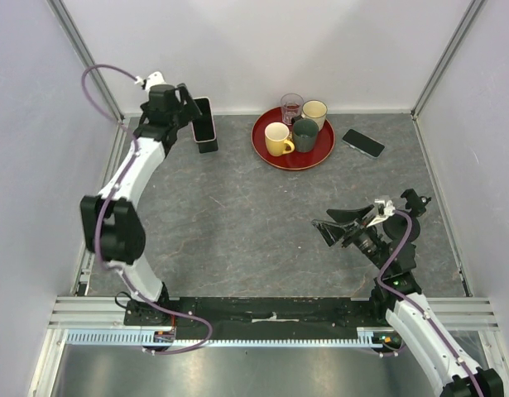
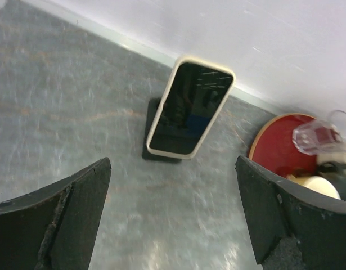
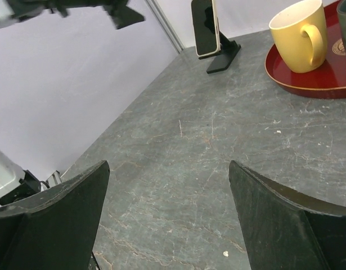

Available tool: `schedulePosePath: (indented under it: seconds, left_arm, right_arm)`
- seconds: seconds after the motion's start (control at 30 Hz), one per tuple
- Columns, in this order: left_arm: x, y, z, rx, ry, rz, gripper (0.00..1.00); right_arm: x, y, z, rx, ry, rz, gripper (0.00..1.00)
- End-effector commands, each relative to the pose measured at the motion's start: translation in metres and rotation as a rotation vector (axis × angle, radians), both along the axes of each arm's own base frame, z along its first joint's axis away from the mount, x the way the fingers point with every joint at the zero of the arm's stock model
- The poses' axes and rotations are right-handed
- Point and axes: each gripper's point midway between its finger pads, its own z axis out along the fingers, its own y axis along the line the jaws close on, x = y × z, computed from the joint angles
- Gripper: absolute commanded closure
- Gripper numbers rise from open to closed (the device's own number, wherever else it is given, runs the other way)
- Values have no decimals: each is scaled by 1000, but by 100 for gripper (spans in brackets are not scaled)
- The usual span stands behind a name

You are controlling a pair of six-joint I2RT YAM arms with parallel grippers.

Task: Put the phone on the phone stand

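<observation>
The phone (image 2: 191, 109), in a pale case, is seen leaning upright on the phone stand (image 2: 152, 140) near the far left corner of the table (image 1: 237, 231). The left gripper (image 2: 173, 164) is moving fast, high up to the left of it, jaws spread wide with nothing between them, and the phone is touched by neither finger. The placing looks done, so the step in hand is judged to be the retreat. It should be made straight back and upward with the jaws wide, so that the phone's edges are not brushed and the stand is not nudged. The right gripper (image 3: 168, 169), likewise released and empty, is held near the right edge. A second phone (image 1: 363, 142) lies flat towards the far right corner, beside the red tray (image 1: 297, 162).
</observation>
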Motion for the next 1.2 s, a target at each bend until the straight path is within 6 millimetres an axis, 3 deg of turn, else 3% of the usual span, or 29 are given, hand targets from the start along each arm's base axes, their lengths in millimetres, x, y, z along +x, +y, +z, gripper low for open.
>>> schedulePosePath:
  seconds: [0.0, 0.03, 0.07, 0.1, 0.13, 0.17, 0.2, 0.23, 0.3, 0.33, 0.53, 0.63, 0.73, 0.77, 0.9, 0.97, 1.07, 1.1, 1.17]
  left_arm:
    - [-57, -5, 21, -233, -41, 60, 2]
    - [-67, -13, 19, -281, -44, 46, 2]
    - [-83, -31, -10, -357, 17, -4, 2]
    - [-95, -42, 3, -400, -24, -52, 2]
    - [-105, -70, 4, -438, -29, -137, 2]
    - [-118, -84, -12, -450, 8, -171, 2]
    - [-127, -99, -14, -447, 20, -211, 2]
    - [-144, -130, -10, -443, 25, -296, 2]
    - [-161, -157, -13, -417, 42, -386, 3]
    - [-178, -183, -10, -421, 52, -479, 3]
    - [-228, -256, 1, -351, 33, -831, 9]
    - [-248, -268, -6, -329, 82, -954, 11]
    - [-262, -282, 5, -377, 79, -1071, 11]
    - [-272, -290, 15, -408, 81, -1146, 11]
    - [-292, -303, 17, -507, 161, -1251, 12]
    - [-302, -308, 21, -572, 187, -1299, 12]
    - [-305, -309, 26, -588, 171, -1325, 12]
    - [-305, -308, 27, -583, 166, -1325, 12]
    - [-304, -307, 30, -574, 152, -1325, 12]
  right_arm:
    - [-3, -4, -62, -43, 128, -19, 6]
    - [-2, -4, -64, -45, 135, -20, 6]
    - [-2, -4, -64, -47, 135, -20, 7]
    - [-2, -3, -64, -44, 140, -18, 6]
    - [-2, -3, -66, -45, 147, -17, 6]
    - [-2, -3, -67, -44, 151, -19, 6]
    - [-2, -4, -66, -43, 148, -21, 6]
    - [-1, -4, -68, -46, 157, -22, 6]
    - [0, -4, -67, -47, 161, -25, 6]
    - [0, -4, -69, -48, 171, -28, 6]
    - [8, -10, -80, -56, 239, -80, 6]
    - [13, -13, -85, -60, 281, -109, 7]
    - [16, -16, -94, -102, 349, -130, 7]
    - [22, -19, -88, -109, 355, -161, 7]
    - [22, -30, -85, -147, 448, -223, 7]
    - [22, -37, -73, -148, 442, -263, 7]
    - [21, -64, -63, -181, 486, -410, 7]
    - [19, -82, -60, -208, 520, -510, 6]
    - [17, -101, -50, -159, 547, -627, 6]
